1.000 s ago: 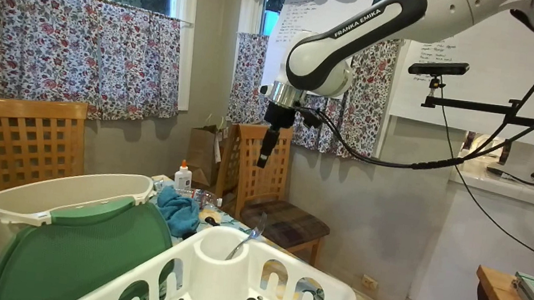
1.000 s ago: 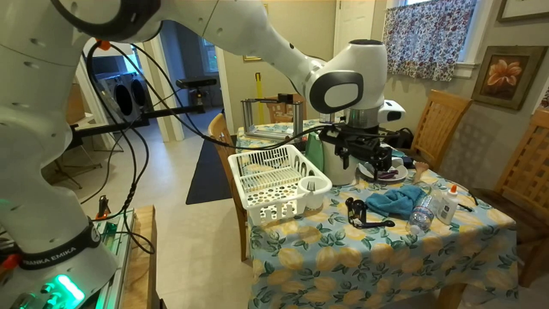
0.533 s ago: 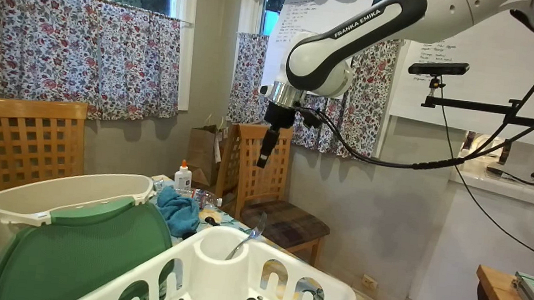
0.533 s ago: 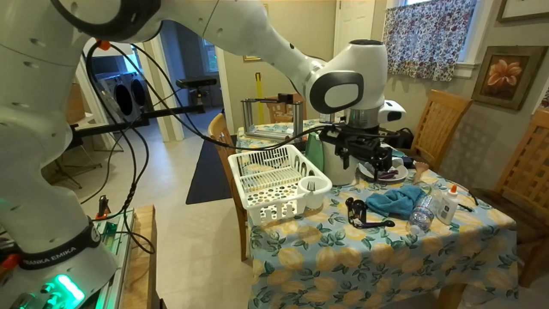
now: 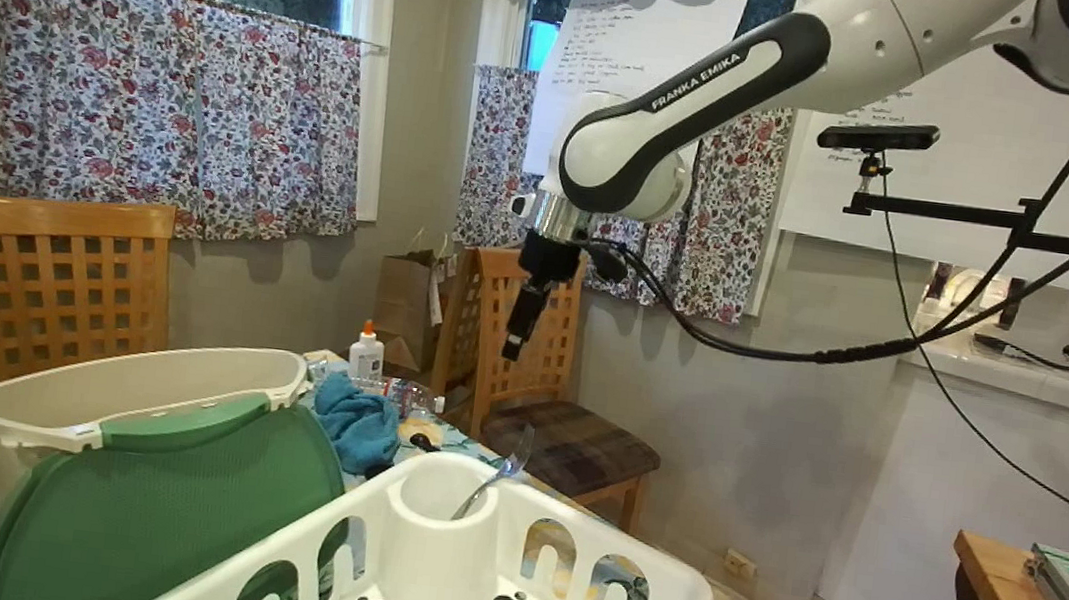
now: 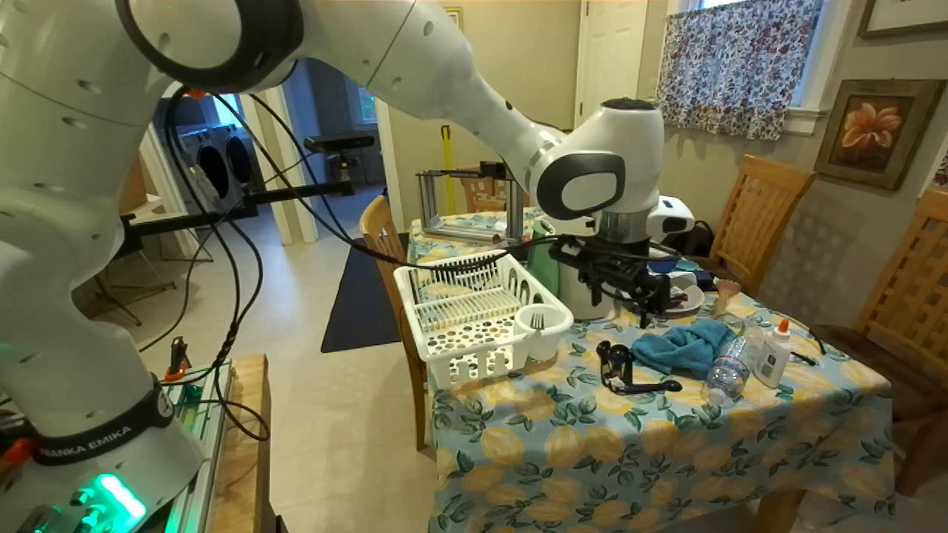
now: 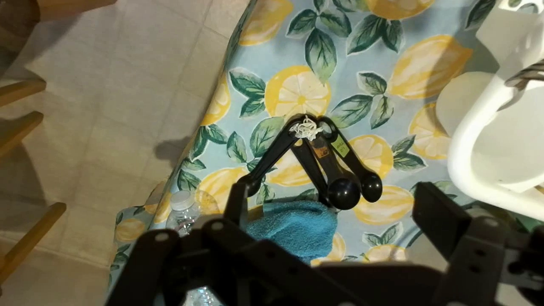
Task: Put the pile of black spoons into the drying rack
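So, fingers (image 7: 440, 216) apart, spoons (image 7: 331, 165) on tablecloth (image 7: 350, 87).

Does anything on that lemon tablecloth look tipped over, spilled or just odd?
Yes: the plastic bottle lies on its side by the crumpled teal towel, while the glue bottle stands upright. The lying bottle's white cap appears to be on; I see no spill.
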Available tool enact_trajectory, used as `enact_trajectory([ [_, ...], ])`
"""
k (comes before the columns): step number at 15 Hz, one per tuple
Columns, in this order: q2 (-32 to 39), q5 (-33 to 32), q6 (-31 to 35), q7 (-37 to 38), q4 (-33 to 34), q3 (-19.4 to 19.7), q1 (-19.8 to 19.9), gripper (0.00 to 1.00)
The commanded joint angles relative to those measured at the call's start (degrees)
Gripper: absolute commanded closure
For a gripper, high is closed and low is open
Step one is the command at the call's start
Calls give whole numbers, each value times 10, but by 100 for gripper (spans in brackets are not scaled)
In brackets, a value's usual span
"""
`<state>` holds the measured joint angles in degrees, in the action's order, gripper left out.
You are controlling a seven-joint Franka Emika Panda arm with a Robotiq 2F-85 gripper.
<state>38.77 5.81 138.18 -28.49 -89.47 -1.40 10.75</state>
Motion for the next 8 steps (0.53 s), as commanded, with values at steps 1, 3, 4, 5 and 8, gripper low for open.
enact_trajectory([
  [1,54,-20,25,27,55,-2,-4,0],
  [3,75,-19,32,25,77,-6,-2,0],
  [4,87,-18,31,22,90,-9,0,0],
  [5,97,-17,30,21,102,-11,1,0],
  [8,126,-19,24,14,138,-17,2,0],
])
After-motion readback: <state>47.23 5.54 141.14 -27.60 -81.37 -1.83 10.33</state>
